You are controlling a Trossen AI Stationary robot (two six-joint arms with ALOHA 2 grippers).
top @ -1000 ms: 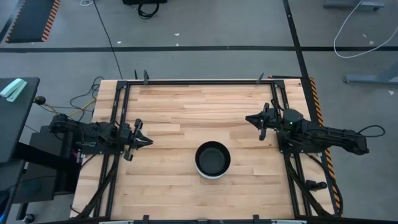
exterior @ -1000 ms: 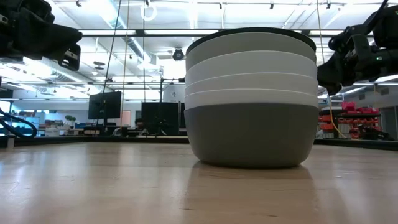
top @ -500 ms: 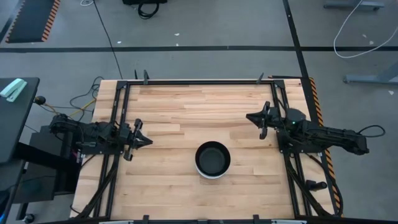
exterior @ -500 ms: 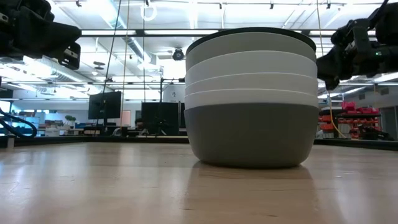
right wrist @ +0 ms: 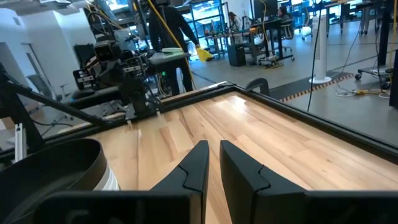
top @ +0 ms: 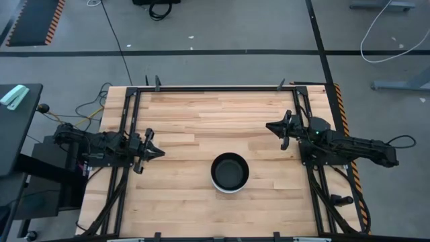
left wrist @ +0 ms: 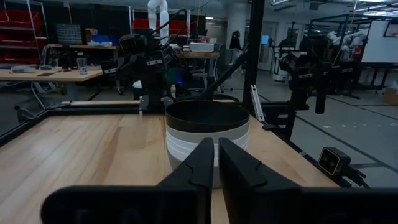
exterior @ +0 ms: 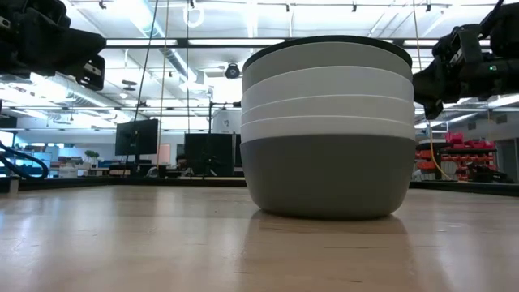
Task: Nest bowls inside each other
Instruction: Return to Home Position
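Bowls [top: 230,172] sit nested in one stack at the high view's lower centre on the wooden surface [top: 201,114], black bowl [left wrist: 207,116] uppermost, dark grey bowl [exterior: 328,174] at the base, so the job looks finished. Left gripper [top: 160,152] at mid-left and right gripper [top: 270,126] at mid-right hang well clear, both narrowed nearly together and empty, as parked arms would.

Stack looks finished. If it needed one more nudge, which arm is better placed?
Left, probably. The left pincer points almost straight at the bowl stack, centred in its wrist view; the right pincer faces past it, stack at its view's edge.
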